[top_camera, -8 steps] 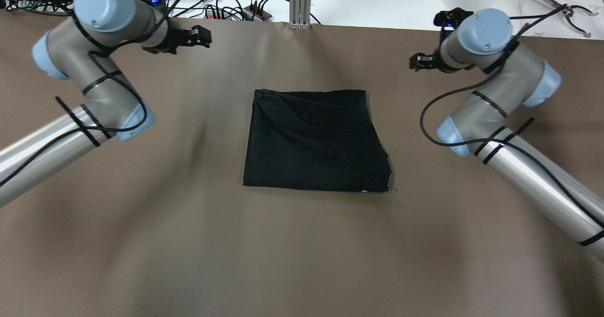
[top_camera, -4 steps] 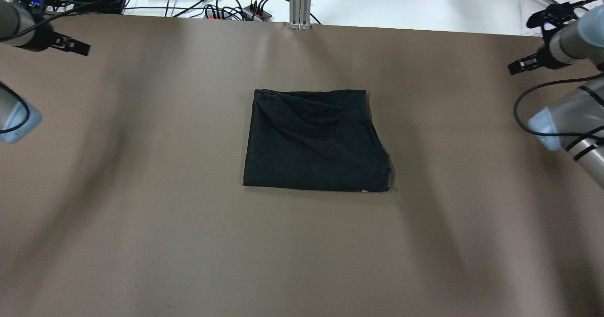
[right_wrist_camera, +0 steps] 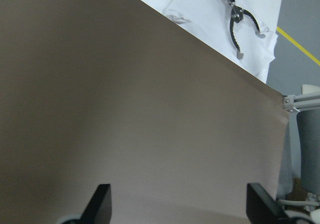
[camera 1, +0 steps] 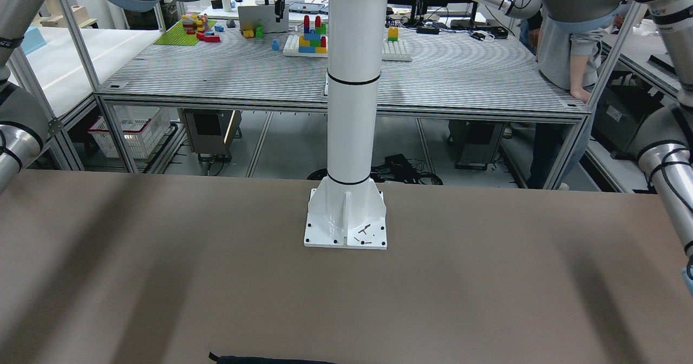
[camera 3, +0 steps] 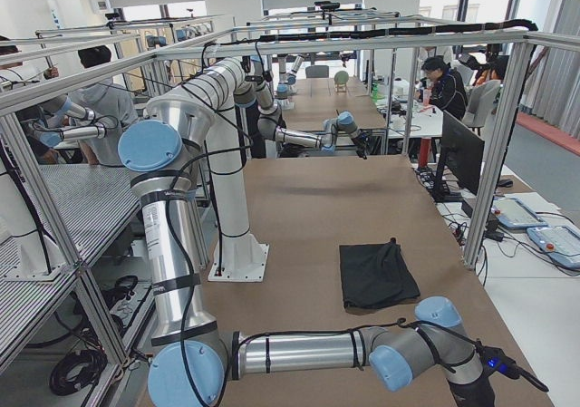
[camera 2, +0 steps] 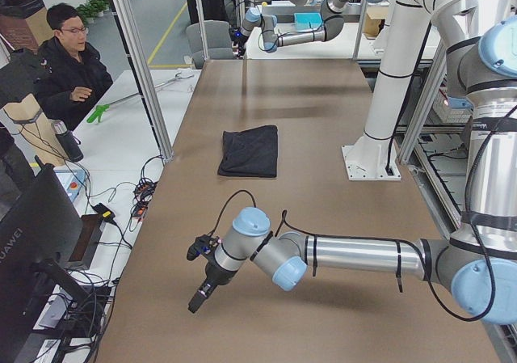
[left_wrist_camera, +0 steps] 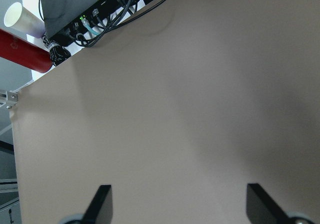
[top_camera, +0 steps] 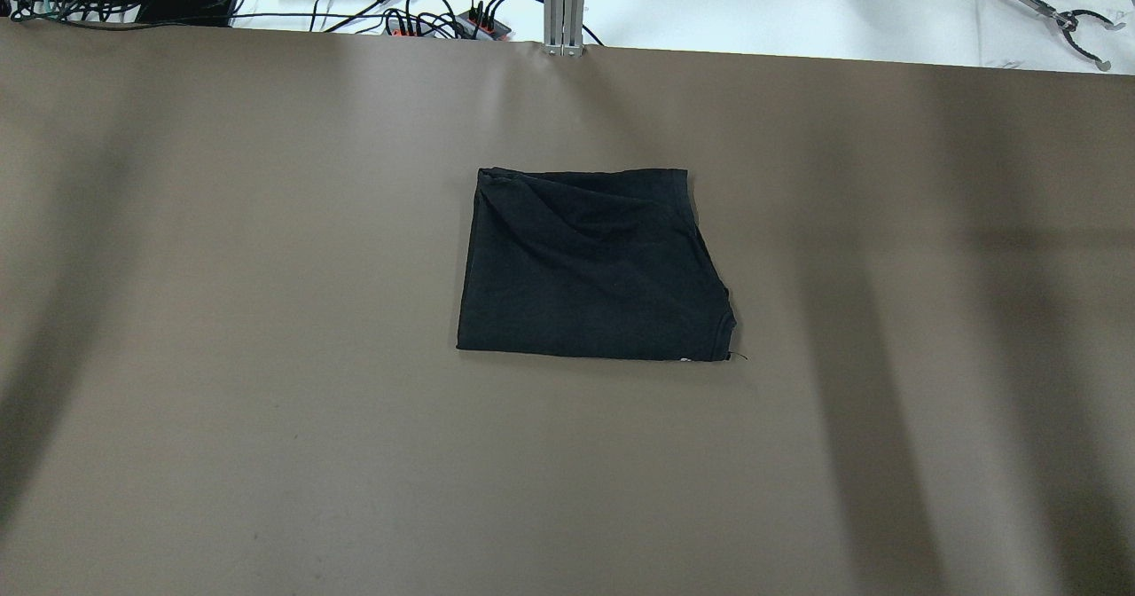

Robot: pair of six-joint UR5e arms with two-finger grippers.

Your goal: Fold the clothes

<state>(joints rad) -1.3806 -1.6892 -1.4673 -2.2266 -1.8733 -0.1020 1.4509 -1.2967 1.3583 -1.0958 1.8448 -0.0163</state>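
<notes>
The clothes [top_camera: 592,268] are one black garment lying folded into a rough rectangle at the middle of the brown table, also seen in the side views [camera 2: 250,150] [camera 3: 378,276]. Only its edge [camera 1: 270,359] shows in the front view. Neither arm touches it. My left gripper [left_wrist_camera: 178,186] hovers open over bare table near the table's left end, nothing between its fingers [left_wrist_camera: 102,204]. My right gripper [right_wrist_camera: 178,185] hovers open over bare table near the right end, its fingers [right_wrist_camera: 260,201] wide apart. Both arms are outside the overhead view.
The white pillar's base plate [camera 1: 345,228] stands on the robot's side of the garment. Cables and power strips [top_camera: 426,11] lie past the table's far edge, with a grabber tool [top_camera: 1077,24] at the right corner. A person [camera 2: 69,64] sits beyond that edge.
Both arms have swung outward, away from the garment, and left the overhead view. The garment has not moved.
</notes>
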